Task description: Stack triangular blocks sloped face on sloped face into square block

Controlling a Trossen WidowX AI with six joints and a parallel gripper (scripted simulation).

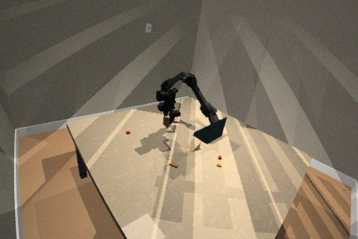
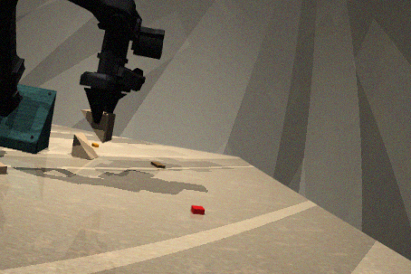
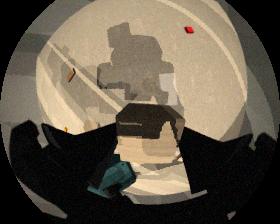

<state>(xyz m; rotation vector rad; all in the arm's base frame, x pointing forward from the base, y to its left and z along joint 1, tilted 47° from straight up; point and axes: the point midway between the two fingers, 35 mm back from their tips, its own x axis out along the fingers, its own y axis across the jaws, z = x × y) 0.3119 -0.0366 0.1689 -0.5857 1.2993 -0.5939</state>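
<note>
One triangular block (image 1: 194, 146) (image 2: 82, 148) rests on the table, its sloped face towards the right in the exterior view. My gripper (image 1: 171, 117) (image 2: 97, 119) (image 3: 149, 126) is shut on the other triangular block (image 1: 166, 123) (image 2: 108, 127) (image 3: 150, 151). The held block is in the air, with a narrow end downwards and a broad face up. It hangs higher than the resting block, behind and left of it in the top view, with a gap between them. The fingers hide part of its sides.
A teal wedge-shaped stand (image 1: 210, 132) (image 2: 31, 121) (image 3: 119, 177) is by the arm's base. A red piece (image 1: 128, 132) (image 2: 197, 210) (image 3: 189, 30) lies apart. A brown piece (image 1: 173, 165) (image 2: 157, 165) (image 3: 71, 75), an orange piece (image 1: 219, 165) (image 2: 95, 145) and another red piece (image 1: 220, 157) also lie on the table.
</note>
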